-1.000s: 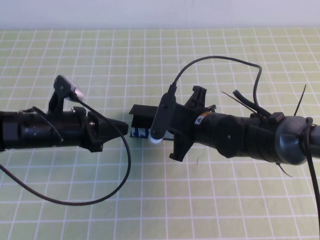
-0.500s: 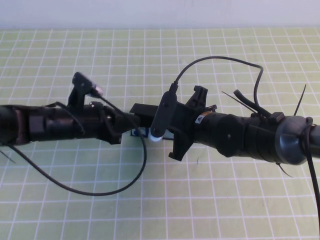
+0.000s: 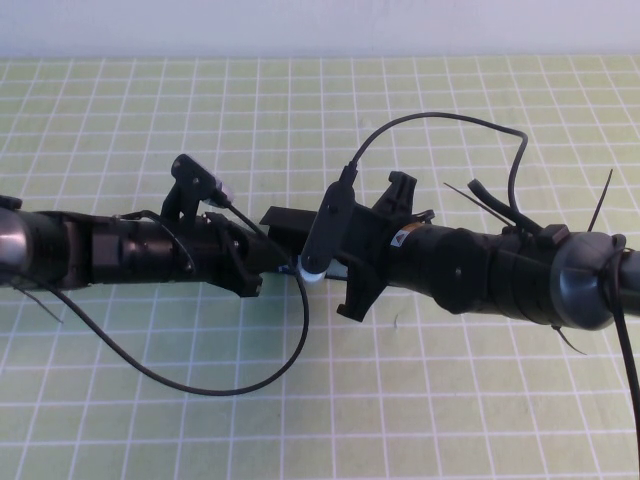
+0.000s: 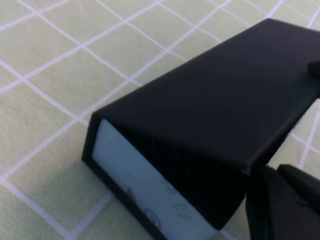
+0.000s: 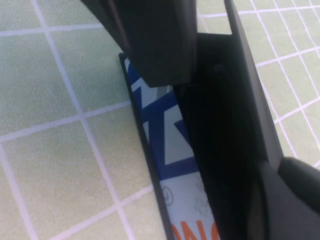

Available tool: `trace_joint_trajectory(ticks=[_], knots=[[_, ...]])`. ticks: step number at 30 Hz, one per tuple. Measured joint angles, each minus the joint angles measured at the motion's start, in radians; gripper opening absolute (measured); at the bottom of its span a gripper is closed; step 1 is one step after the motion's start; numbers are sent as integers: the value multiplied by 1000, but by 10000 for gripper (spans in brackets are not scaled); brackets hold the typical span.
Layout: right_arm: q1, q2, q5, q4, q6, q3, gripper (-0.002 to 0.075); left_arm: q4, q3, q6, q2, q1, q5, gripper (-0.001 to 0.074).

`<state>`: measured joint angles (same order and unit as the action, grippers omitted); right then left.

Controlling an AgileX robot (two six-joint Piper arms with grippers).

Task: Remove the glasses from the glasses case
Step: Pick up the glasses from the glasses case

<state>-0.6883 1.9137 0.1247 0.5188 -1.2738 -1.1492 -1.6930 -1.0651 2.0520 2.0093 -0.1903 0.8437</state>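
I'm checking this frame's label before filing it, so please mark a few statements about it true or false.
1. The glasses case lies on the green gridded mat between the two arms. True.
2. The glasses lie out on the mat beside the case. False: no glasses show in any view.
3. The left hand is parked far from the case. False: it is right at the case's left end.
4. The right hand is at the case's right end. True.
5. The case's white side bears blue print. True.
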Motion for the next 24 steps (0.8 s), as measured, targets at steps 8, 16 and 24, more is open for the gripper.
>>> trace_joint_trajectory(ticks=[8, 16, 24], knots=[[0, 0, 2, 8, 0, 0, 9, -3, 0, 68, 11, 0, -7, -4], [0, 0, 2, 10, 0, 0, 8, -5, 0, 100, 11, 0, -8, -4], [0, -1, 4, 10, 0, 0, 8, -5, -54, 108, 11, -2, 6, -4]])
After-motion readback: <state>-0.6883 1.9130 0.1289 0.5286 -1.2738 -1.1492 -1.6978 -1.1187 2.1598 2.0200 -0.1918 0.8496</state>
